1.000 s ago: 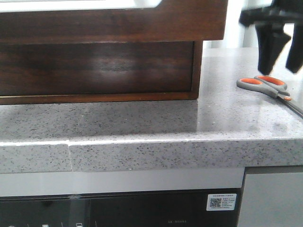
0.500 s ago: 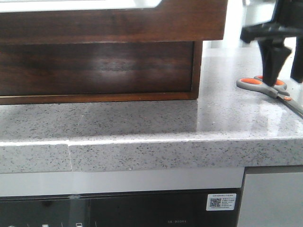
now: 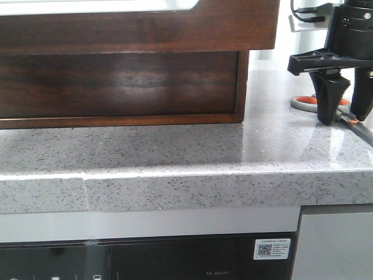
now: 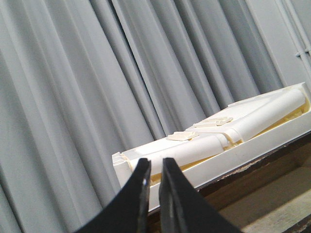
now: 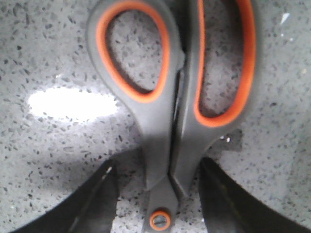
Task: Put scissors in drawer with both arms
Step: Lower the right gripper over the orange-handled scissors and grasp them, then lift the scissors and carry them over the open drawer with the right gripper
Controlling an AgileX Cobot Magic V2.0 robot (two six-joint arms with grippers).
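Grey-handled small scissors [image 3: 305, 101] with orange-lined finger loops are lying flat on the speckled grey stone countertop [image 3: 175, 153], at its right end and well apart from the cabinet. In the front view one loop, part of the other, the pivot and the blades are showing, because the black two-fingered right gripper [image 3: 345, 116] is standing over them with its fingers pointing down, one on each side of the handles. The right wrist view is showing the scissors [image 5: 170, 92] from above: both orange-lined loops, the closed grey handles and the orange pivot dot. The two black fingers [image 5: 95, 199] are sitting spread on either side of the narrow neck just by the pivot, with bare countertop [image 5: 53, 58] between each finger and the handles, so they are gripping nothing.

At the upper left of the front view, the wide dark brown glossy wood drawer [image 3: 140, 26] is projecting forward above a recessed dark wood front [image 3: 116, 84], a strip of white showing along its top edge.

The left gripper [image 4: 155, 177] is appearing only in its own wrist view, its black fingers drawn almost together with a thin slit between them and nothing held. Beyond them, a white moulded tray [image 4: 228, 136] and grey pleated curtains [image 4: 97, 73] are filling the view.
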